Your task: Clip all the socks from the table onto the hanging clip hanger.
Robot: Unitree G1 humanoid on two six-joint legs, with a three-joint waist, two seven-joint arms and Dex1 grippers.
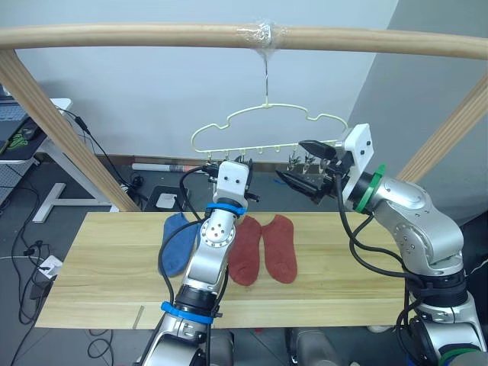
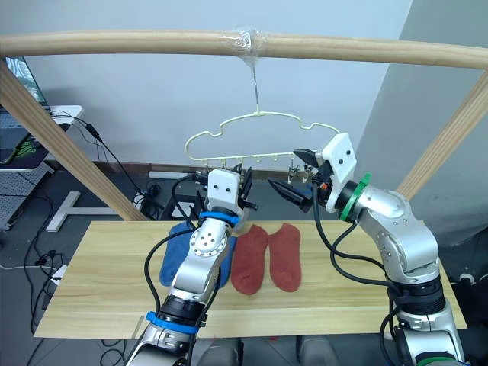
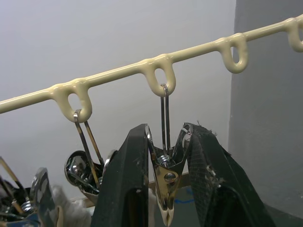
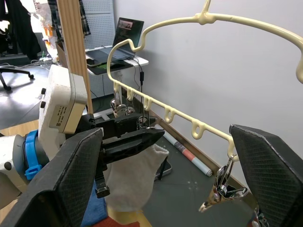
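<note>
While rust-red socks (image 1: 264, 249) lie flat, grey sock (image 4: 134, 176) hangs limp.

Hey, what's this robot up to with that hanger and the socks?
It is clipping socks onto the cream clip hanger hung from the wooden pole. The left end effector is squeezing one metal clip on the hanger's bar, with a light grey sock hanging just below it. The right end effector is open beside the hanger. Two rust-red socks and some blue sock lie on the table.
</note>
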